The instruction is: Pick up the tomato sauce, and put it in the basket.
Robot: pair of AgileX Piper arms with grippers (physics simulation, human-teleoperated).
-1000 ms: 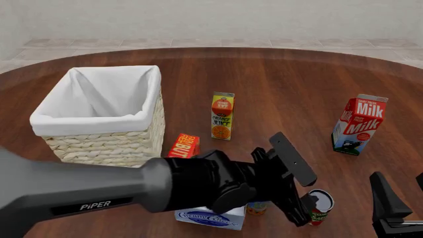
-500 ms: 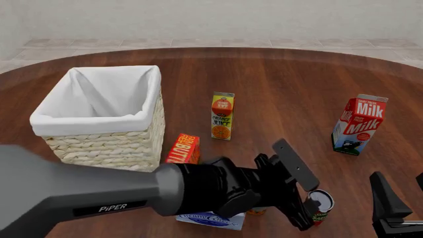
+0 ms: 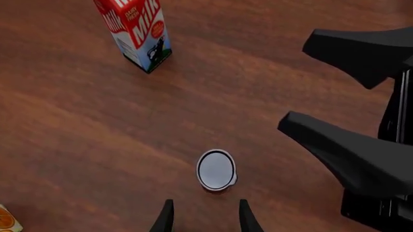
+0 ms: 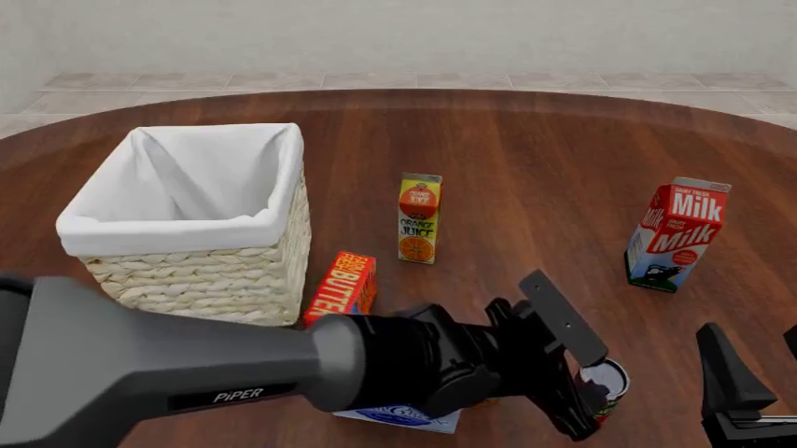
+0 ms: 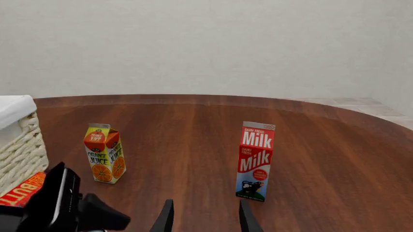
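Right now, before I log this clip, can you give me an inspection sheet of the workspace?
Surface: round dark wood table, no spills seen.
Job's things: tomato sauce can upright on the table, not gripped; basket holds nothing visible.
Clutter: milk carton, orange juice carton, butter box, cream cheese box.
Grippers: left gripper open, above the can; right gripper open, idle.
Cables: nothing seen.
Surroundings: pale wall, tiled floor.

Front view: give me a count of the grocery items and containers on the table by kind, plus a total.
Cans: 1, the tomato sauce
Cartons: 2, the orange juice and the milk
Boxes: 2, the butter and the cream cheese, mostly hidden by the left arm
Baskets: 1, the basket
Total: 6 visible; the arm may hide more.
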